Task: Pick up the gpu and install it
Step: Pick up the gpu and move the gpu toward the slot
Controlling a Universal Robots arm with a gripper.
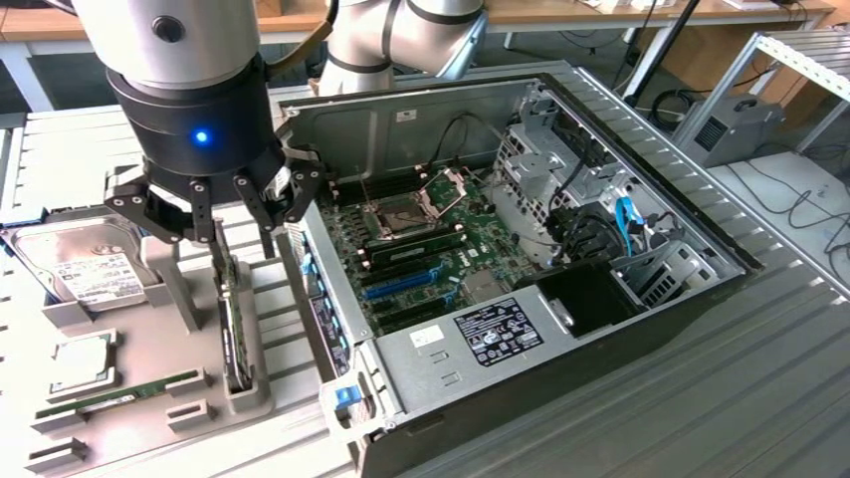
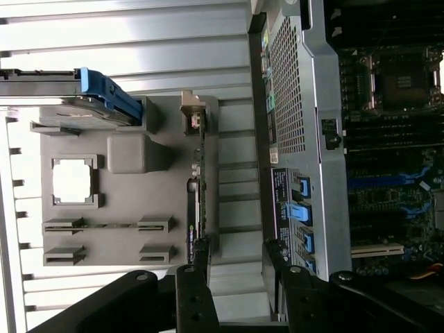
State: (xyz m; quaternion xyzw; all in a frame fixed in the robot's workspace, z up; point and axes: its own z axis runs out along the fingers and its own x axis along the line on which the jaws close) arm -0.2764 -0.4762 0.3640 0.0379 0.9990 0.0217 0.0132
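Ribbed metal table [image 1: 743, 398] bears grey tray [image 1: 149, 334] holding gpu [image 1: 237, 344], beside open case [image 1: 598, 368]

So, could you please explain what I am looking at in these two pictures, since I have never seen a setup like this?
The big silver and black machine is a robot arm, and the claw at its end is its gripper. One picture comes from a camera standing off the arm; the other from a camera on the wrist, looking past the gripper's fingers. On the ribbed metal table lies an open computer case with its motherboard exposed. Beside it, at the exterior view's left, a grey holder carries spare parts: a hard drive, a processor chip, a memory stick, and the gpu, standing on edge in a slot. The gripper hangs open over the holder, close to the gpu, and holds nothing.
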